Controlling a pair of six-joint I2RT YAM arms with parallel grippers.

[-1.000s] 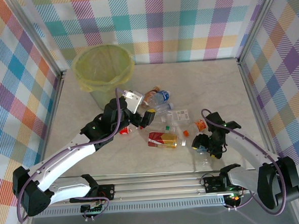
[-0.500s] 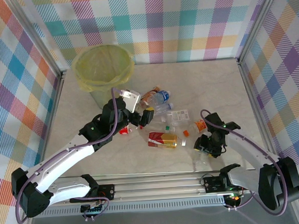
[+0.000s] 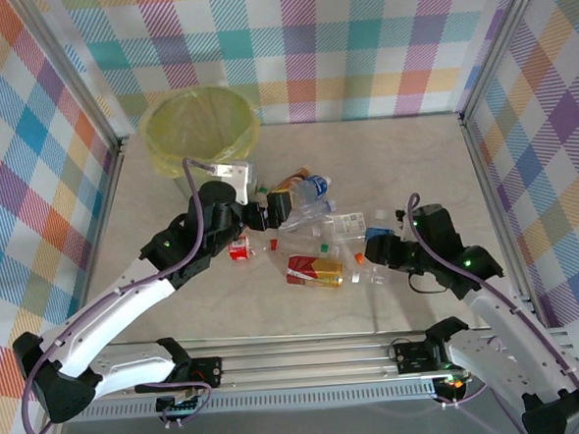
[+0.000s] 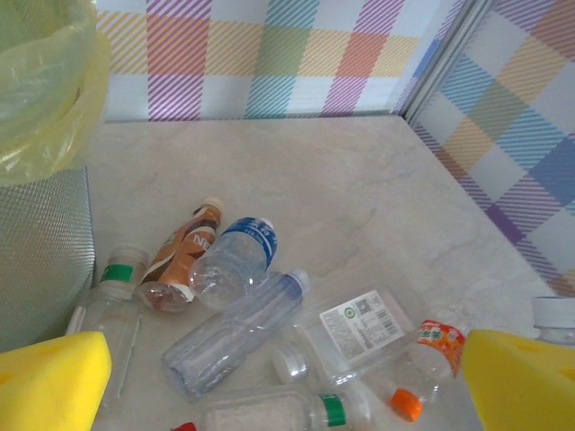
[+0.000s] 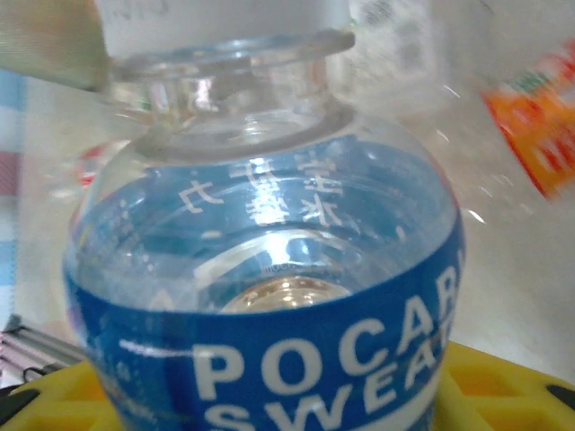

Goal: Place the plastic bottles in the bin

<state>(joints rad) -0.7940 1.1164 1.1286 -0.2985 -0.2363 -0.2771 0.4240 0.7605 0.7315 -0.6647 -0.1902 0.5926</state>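
Note:
Several plastic bottles [image 3: 315, 225] lie in a loose pile at mid-table. In the left wrist view I see an orange-labelled one [image 4: 180, 259], a blue-labelled one [image 4: 235, 260] and a long clear one [image 4: 235, 332]. The bin [image 3: 201, 134], silver-grey with a yellow-green liner, stands at the back left, and its meshed wall [image 4: 40, 256] is close by. My left gripper [image 3: 259, 194] hovers open over the pile's left end, its yellow pads [image 4: 49, 382] wide apart with nothing between them. My right gripper [image 3: 378, 254] is shut on a blue-labelled bottle [image 5: 269, 296], held off the table right of the pile.
A crushed red-and-gold bottle [image 3: 315, 270] lies nearest the front rail. A small red-labelled one [image 3: 238, 248] sits under the left arm. Checked walls close the table on three sides, with a metal post [image 4: 445, 63] at the back right corner.
The right gripper closed on the blue-labelled bottle and carried it up and leftward from the front right. The left gripper drifted back toward the bin, still open.

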